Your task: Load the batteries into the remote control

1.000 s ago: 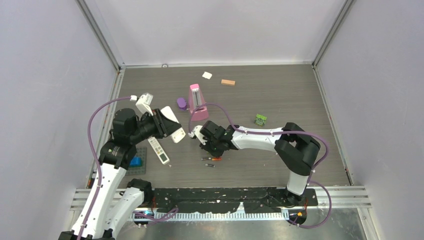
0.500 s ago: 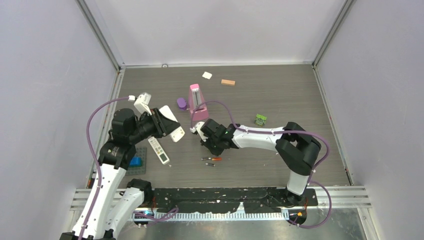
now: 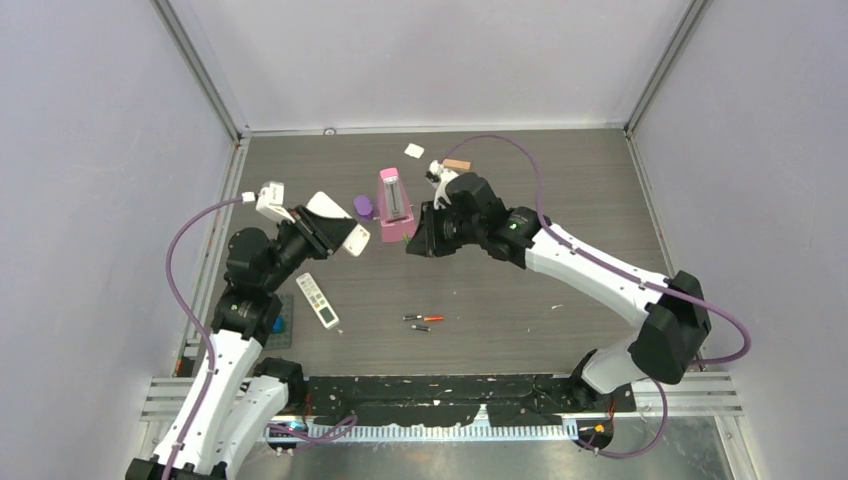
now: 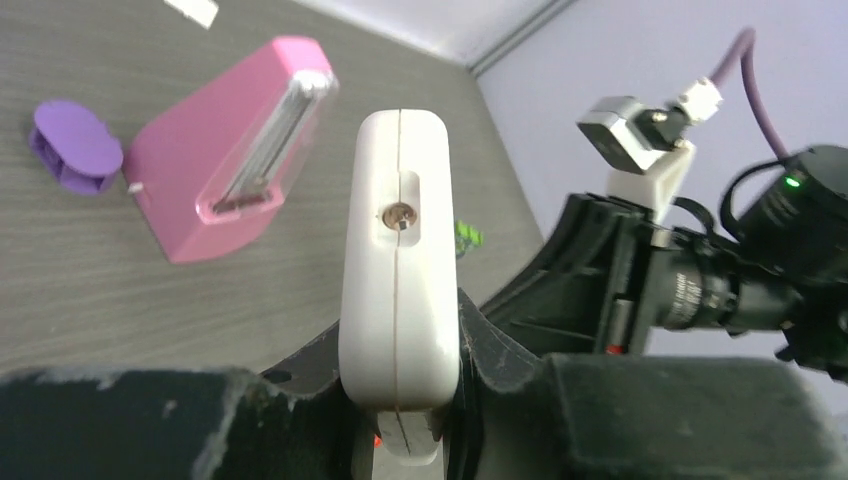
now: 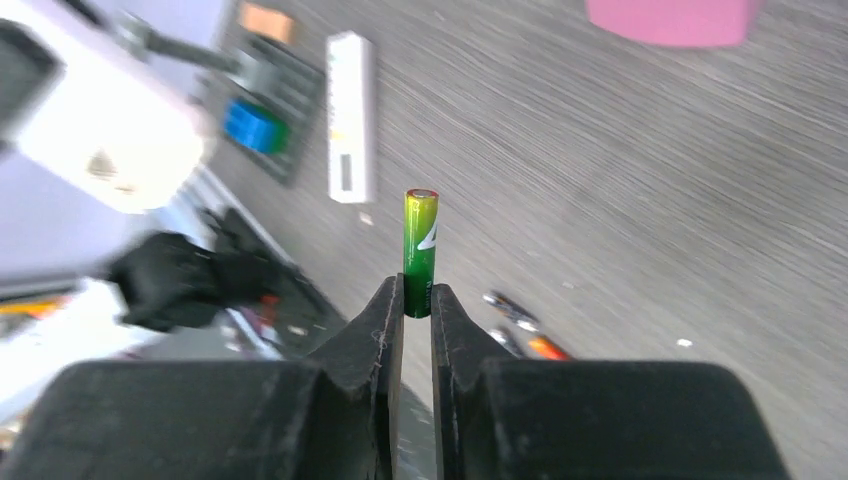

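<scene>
Right wrist: glossy cylindrical battery

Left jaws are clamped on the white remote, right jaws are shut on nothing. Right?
Not quite. The right jaws are shut on a green battery, as the right wrist view shows. The left jaws are indeed clamped on the white remote.

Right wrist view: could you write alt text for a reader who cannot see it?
The right gripper pinches the lower end of a green and yellow battery, held upright. Behind it, blurred, a white remote and three loose batteries lie on the grey table.
</scene>
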Robot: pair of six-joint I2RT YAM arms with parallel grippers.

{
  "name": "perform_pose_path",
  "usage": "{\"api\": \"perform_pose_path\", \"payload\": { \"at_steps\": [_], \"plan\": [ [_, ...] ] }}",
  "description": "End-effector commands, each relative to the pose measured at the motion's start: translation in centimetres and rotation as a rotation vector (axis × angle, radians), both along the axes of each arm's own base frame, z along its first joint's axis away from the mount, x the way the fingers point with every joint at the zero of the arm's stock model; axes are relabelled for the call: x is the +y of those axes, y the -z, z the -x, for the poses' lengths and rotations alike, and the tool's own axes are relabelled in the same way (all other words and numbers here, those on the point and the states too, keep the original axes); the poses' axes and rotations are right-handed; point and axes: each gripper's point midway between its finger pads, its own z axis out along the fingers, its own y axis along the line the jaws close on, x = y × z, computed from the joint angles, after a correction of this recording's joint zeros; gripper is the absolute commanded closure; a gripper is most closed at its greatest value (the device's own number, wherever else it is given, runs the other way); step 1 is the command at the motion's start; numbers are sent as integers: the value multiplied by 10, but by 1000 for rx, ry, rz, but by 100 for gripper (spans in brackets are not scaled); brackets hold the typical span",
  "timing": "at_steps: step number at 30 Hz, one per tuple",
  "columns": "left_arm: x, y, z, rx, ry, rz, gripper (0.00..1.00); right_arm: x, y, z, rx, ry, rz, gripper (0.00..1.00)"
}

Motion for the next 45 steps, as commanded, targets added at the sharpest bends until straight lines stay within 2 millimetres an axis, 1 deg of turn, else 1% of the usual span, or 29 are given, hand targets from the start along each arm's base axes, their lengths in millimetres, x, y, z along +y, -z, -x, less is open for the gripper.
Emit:
{"api": "perform_pose_path", "payload": {
  "at_steps": [1,5,7,9,12,14,19,27,38,45],
  "plan": [
    [4,-54,-22,-185,-84,124,100,18,-71,6,188,166,-237,95],
    [-7,-54,-31,-194,-66,161,100,28,-93,13,330,256,-381,94],
    [-14,-52,-33,-187,-50,173,100,30,-107,17,353,290,-435,95],
    [-18,-50,-34,-175,-46,176,100,32,-114,20,377,318,-449,95],
    [-25,-46,-35,-167,-35,174,100,37,-119,26,423,353,-473,95],
    [-28,-45,-35,-167,-26,177,100,38,-122,27,436,373,-481,95],
    [-34,-43,-33,-171,-6,173,100,41,-126,23,444,406,-496,95],
    [-35,-39,-30,-170,4,153,100,50,-145,18,404,389,-541,95],
    [-37,-38,-28,-158,19,150,100,62,-131,16,438,373,-515,95],
    [-37,-39,-27,-155,24,151,100,67,-117,15,478,390,-500,94]
  ]
}}
